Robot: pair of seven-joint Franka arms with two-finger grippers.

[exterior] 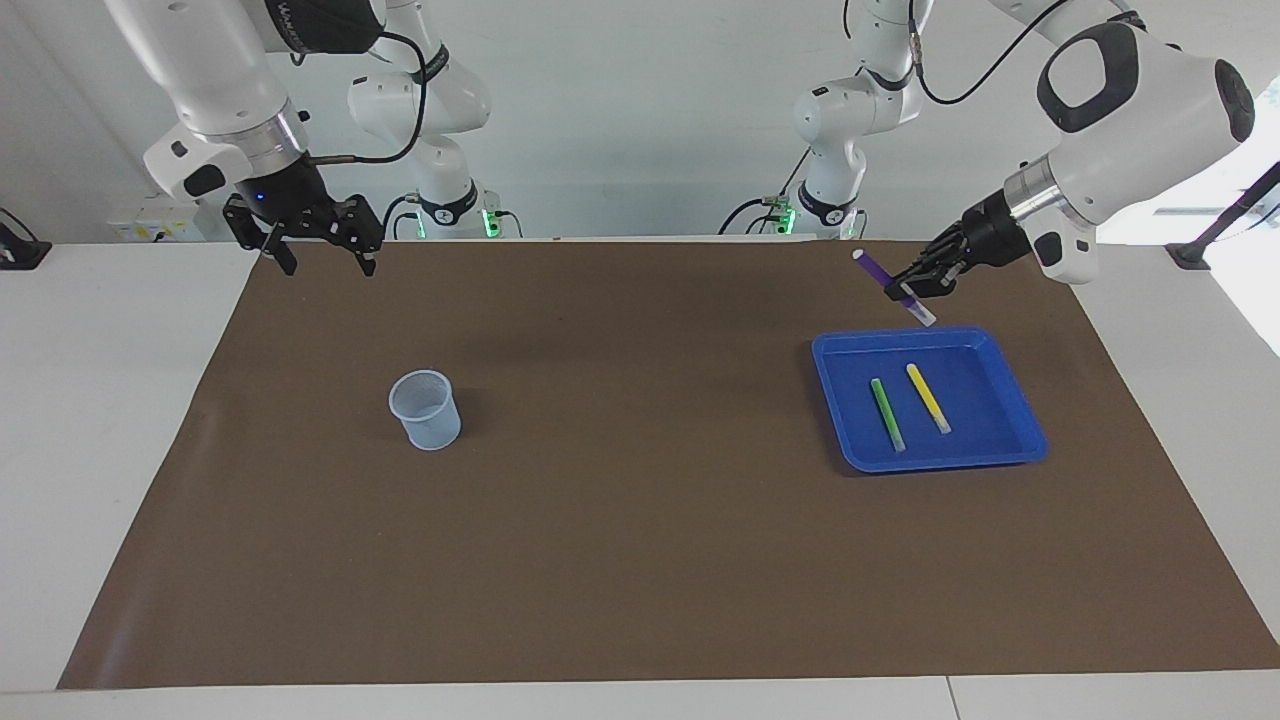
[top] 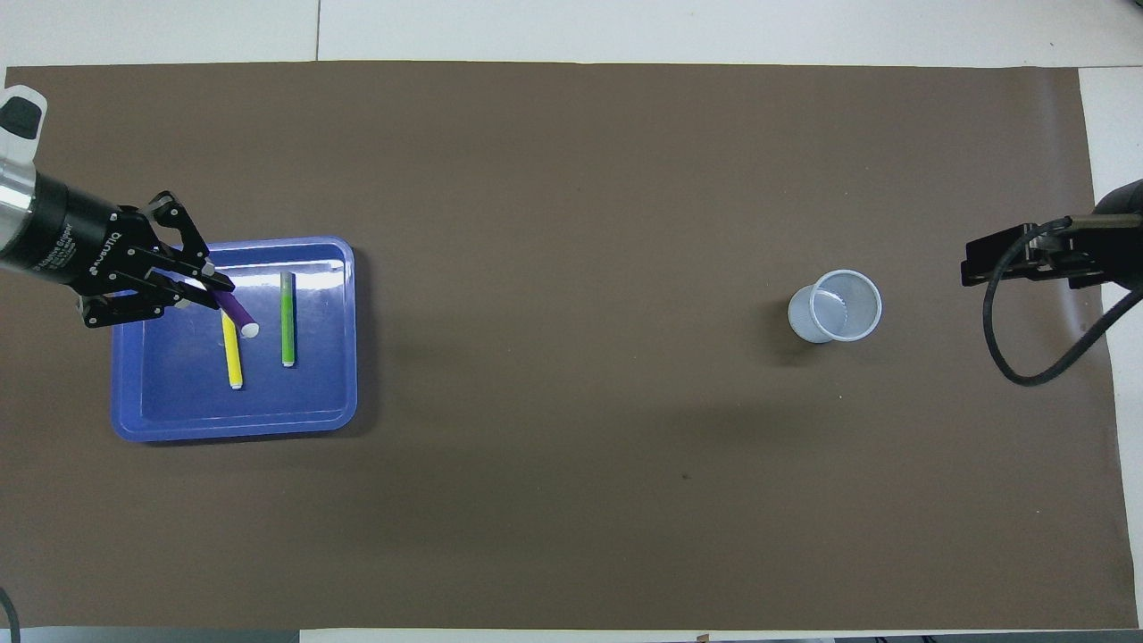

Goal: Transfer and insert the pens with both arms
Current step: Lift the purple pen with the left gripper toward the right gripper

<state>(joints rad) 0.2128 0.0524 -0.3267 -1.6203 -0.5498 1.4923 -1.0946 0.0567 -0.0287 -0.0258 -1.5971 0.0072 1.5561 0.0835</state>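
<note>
Brown paper mat [exterior: 640, 520]: left gripper [exterior: 912, 287] clamps slim purple marker pen [exterior: 880, 273] above blue plastic tray [exterior: 1020, 420]; right gripper [exterior: 318, 262] waits, fingers apart.

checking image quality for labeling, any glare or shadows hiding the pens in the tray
Overhead view: a white glare streak on the blue tray crosses the green pen's top end; yellow pen is clear. Facing view: no glare, soft shadows, both pens plain.

Arms showing glossy white shells, silver wrist rings, black cables looping off wrists. Left end effector [top: 210, 290] black, white lettering; right end effector [exterior: 320, 255] black, blue LED glowing.
</note>
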